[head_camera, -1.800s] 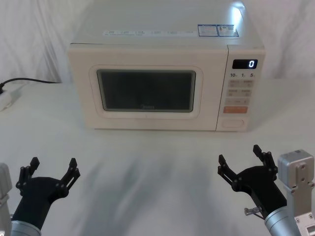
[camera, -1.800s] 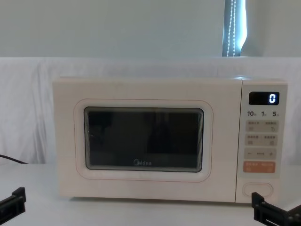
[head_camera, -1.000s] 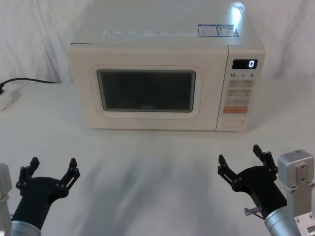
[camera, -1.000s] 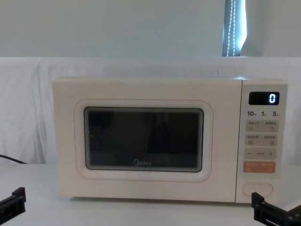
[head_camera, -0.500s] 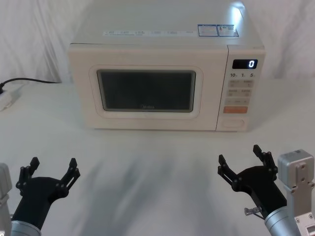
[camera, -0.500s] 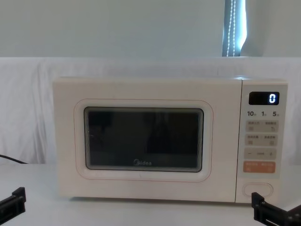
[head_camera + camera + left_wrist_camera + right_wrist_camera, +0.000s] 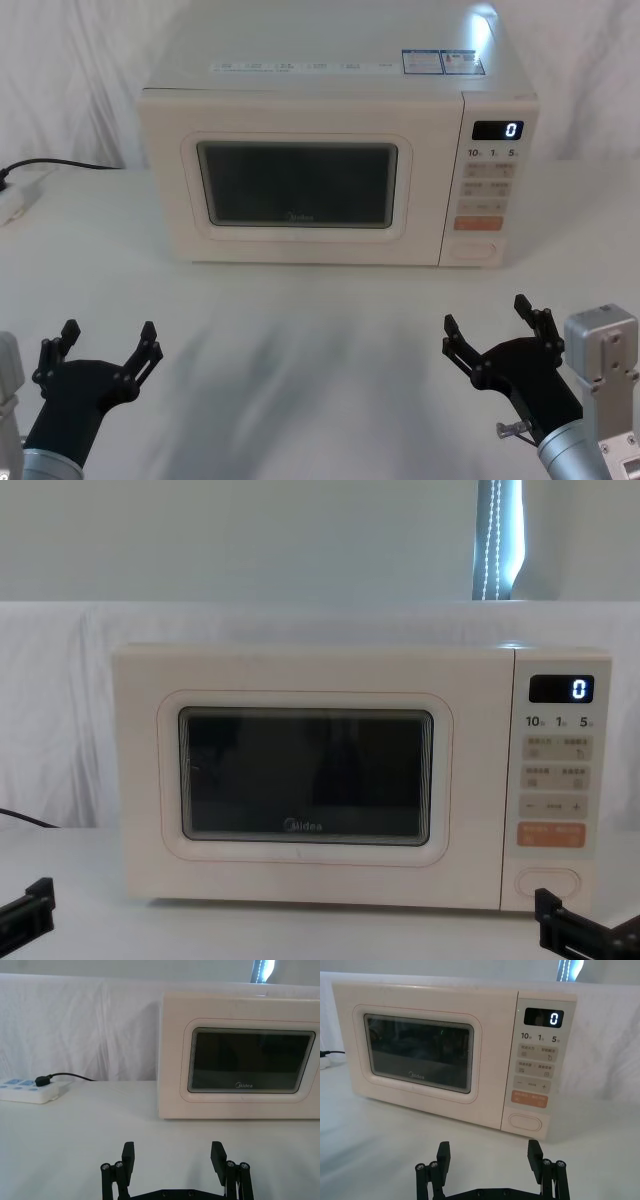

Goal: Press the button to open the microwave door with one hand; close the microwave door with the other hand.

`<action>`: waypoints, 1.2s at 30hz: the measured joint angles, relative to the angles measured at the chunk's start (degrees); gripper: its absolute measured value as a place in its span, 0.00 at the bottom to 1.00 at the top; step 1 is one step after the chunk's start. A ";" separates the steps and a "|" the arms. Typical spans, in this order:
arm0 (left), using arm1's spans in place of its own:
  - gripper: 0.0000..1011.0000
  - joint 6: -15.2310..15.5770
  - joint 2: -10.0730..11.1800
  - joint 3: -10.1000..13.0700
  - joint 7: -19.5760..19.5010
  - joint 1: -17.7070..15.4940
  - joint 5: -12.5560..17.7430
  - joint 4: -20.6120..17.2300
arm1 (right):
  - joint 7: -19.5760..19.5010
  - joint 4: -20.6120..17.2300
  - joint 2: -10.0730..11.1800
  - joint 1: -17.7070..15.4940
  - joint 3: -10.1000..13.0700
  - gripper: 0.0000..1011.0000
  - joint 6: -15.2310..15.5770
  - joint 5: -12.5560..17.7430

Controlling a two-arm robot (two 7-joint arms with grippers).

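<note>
The button (image 7: 525,1122) sits at the bottom of the control panel on the microwave's right side, just under the orange key (image 7: 529,1098); my right wrist view shows it plainly, and the display (image 7: 543,1017) above reads 0. The microwave door (image 7: 298,187) is flush and closed, to the left of the panel. Through its dark window (image 7: 305,774) I cannot make out what is inside. My left wrist view adds a white power strip (image 7: 25,1090) with a black plug, well off to the microwave's left on the table (image 7: 320,330). My right gripper (image 7: 493,327) hovers low before the panel, fingers spread apart, holding nothing. My left gripper (image 7: 107,342) hovers low on the other side, fingers likewise apart, well short of the door.
</note>
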 joint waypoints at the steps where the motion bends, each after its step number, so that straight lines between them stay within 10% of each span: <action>1: 0.99 0.00 0.00 0.00 0.00 0.00 0.00 0.00 | 0.00 0.00 0.00 0.00 0.00 0.99 0.00 0.00; 16: 0.99 0.00 0.00 0.00 0.00 0.00 0.00 0.00 | 0.00 0.00 0.00 0.00 0.00 0.98 0.00 0.00; 36: 0.99 0.00 0.00 0.00 0.00 0.00 0.00 0.00 | 0.00 0.00 0.00 0.00 0.00 0.44 0.00 0.00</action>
